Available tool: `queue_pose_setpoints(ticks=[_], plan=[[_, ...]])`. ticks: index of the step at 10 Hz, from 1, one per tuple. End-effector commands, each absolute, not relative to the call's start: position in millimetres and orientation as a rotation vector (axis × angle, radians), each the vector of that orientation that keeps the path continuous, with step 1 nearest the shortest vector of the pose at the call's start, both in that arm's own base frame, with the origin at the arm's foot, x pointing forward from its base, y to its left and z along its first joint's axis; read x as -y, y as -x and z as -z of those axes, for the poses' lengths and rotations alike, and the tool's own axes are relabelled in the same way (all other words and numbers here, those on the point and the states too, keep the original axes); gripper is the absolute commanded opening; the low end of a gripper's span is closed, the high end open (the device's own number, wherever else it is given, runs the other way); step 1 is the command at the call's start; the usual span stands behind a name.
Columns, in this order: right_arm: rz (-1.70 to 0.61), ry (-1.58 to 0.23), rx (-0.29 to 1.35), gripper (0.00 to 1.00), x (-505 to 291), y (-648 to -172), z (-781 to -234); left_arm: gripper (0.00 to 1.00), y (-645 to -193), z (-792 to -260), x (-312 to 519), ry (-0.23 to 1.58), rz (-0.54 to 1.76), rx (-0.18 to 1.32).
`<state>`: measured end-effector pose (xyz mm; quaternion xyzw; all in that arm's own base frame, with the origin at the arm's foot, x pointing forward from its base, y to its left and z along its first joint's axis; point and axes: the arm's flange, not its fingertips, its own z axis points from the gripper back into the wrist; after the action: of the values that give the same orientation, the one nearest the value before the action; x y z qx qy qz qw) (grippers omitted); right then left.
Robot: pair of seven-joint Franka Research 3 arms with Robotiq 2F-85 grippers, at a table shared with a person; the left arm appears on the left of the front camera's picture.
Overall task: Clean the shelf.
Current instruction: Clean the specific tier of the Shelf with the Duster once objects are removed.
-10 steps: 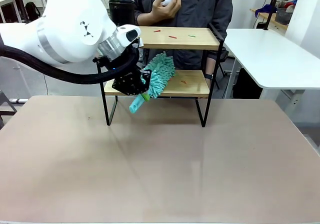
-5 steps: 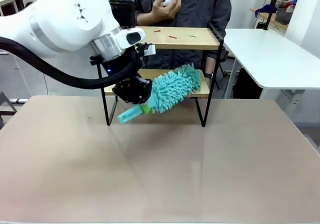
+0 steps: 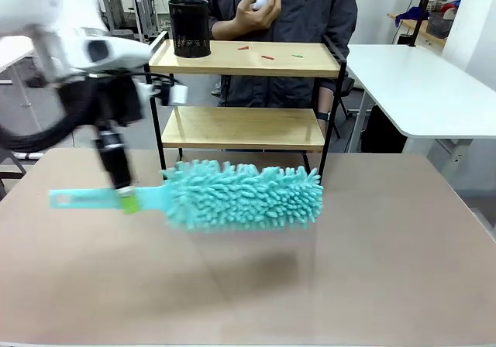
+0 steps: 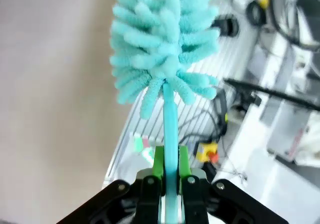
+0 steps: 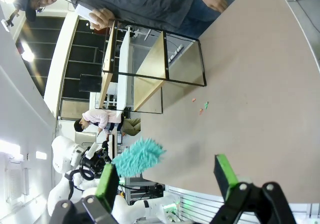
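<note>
While the table (image 3: 387,269) is carrying the shelf (image 3: 244,128) toward its far edge, a person is standing just behind it, one hand (image 3: 249,12) holding up a white object. The shelf is standing upright, both boards level. A teal duster (image 3: 244,194) is hanging lengthwise in front of the shelf's feet, above the table, its shadow lying beneath. The left end effector (image 4: 170,160) is clamping tight on the duster's thin handle, green pads pressing both sides. The right end effector (image 5: 167,179) is gaping wide, gripping nothing. A black mesh cup (image 3: 190,28) is sitting on the top board's left end; I cannot tell what it is holding. Three small scraps (image 3: 267,56), two red and one green, are lying on the top board, right of the cup. Similar bits (image 5: 200,106) are lying on the table beside the shelf's near feet.
</note>
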<state>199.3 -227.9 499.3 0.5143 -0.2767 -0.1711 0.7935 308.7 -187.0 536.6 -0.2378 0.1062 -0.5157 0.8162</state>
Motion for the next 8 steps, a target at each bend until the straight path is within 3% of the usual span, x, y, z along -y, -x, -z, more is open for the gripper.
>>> queue_pose_setpoints(ticks=[1,4,6,8], plan=[[0.348,-1.116,0.623,1.0,228.0,-200.9,-501.3,0.12,-290.6,-551.1,145.9,0.522,1.181,-0.141],[0.348,-1.116,0.623,1.0,228.0,-200.9,-501.3,0.12,-233.4,-588.0,35.6,0.667,1.179,0.055],[0.348,-1.116,0.623,1.0,228.0,-200.9,-501.3,0.12,-196.8,-594.0,-62.2,0.863,0.995,0.344],[0.348,-1.116,0.623,1.0,228.0,-200.9,-501.3,0.12,-176.6,-572.8,-144.3,1.037,0.639,0.624]])
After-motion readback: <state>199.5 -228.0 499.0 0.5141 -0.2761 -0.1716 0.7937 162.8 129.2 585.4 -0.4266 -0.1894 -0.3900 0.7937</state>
